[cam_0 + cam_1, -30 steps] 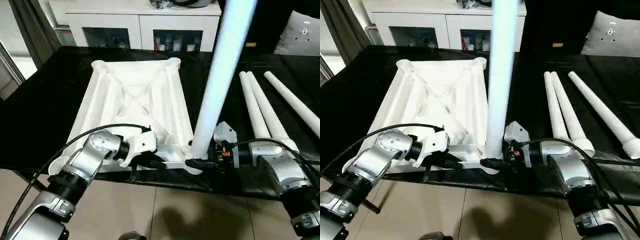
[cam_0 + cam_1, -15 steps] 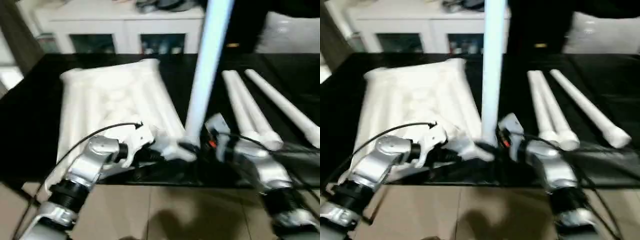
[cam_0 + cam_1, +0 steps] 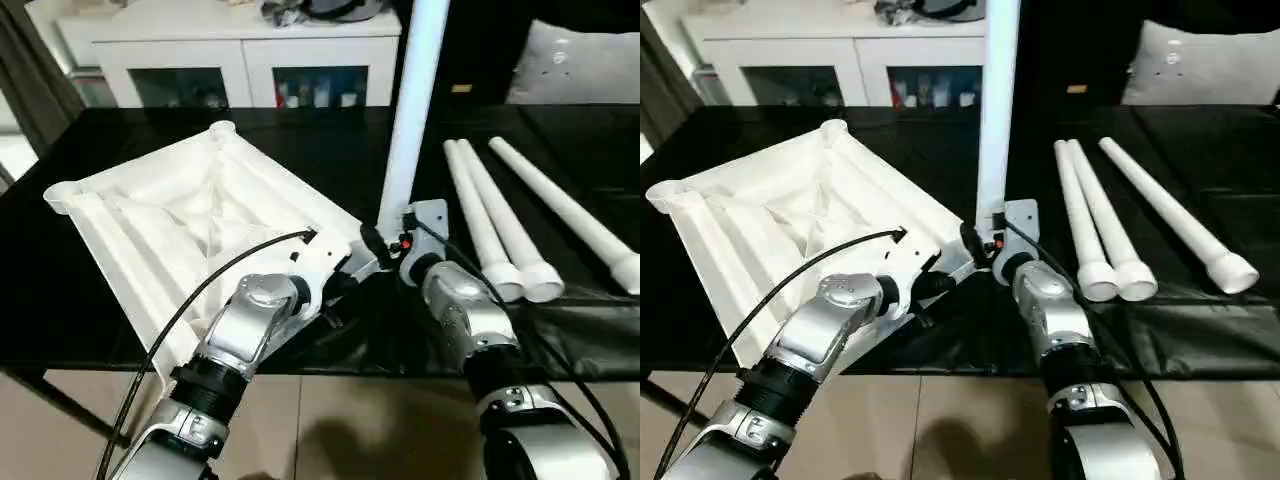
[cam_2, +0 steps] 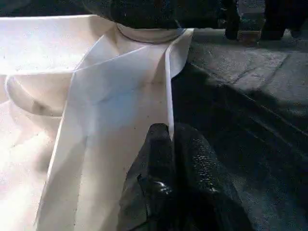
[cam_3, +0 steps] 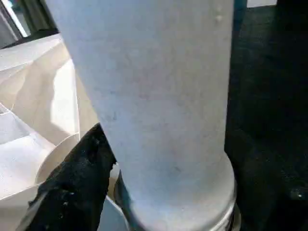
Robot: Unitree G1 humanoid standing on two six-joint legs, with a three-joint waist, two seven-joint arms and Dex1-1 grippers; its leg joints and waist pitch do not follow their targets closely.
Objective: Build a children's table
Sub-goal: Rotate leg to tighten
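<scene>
The white plastic ribbed tabletop (image 3: 190,215) lies upside down on the black table (image 3: 90,300). The left claw (image 4: 166,144) pinches its rim, closed. An upright white tapered leg (image 3: 410,110), top cut off, is held in the right claw (image 3: 385,245).

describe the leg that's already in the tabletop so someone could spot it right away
Start at the black table, where the white tabletop lies underside up. At that top's corner nearest the robot's right hand one white leg stands upright in its socket. The other three legs lie flat on the black table to the right.
</scene>
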